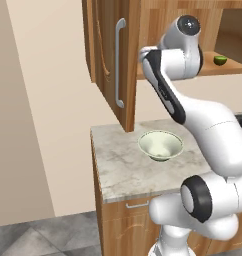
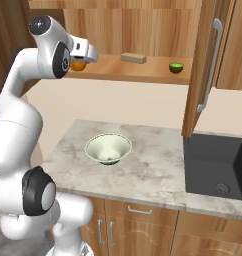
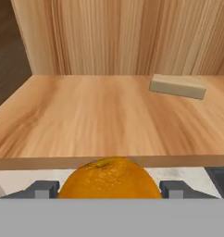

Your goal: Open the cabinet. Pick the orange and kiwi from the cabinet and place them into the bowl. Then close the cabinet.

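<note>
1. Orange (image 3: pixel 109 178) peel, dimpled and bright: the fruit is held just off the front edge of the cabinet (image 2: pixel 143 70) shelf, between the gripper (image 3: pixel 109 189) tips.
2. Jaws stand wide either side of it, holding it.
3. Probably light, firm, round, apt to roll; hold it across its widest part.
4. Bowl (image 2: pixel 108 148) waits on the worktop (image 2: pixel 158 170) below.

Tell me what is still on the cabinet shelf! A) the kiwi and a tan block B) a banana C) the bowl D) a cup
A: the kiwi and the tan block sit on the shelf, while the bowl is down on the counter.
</note>
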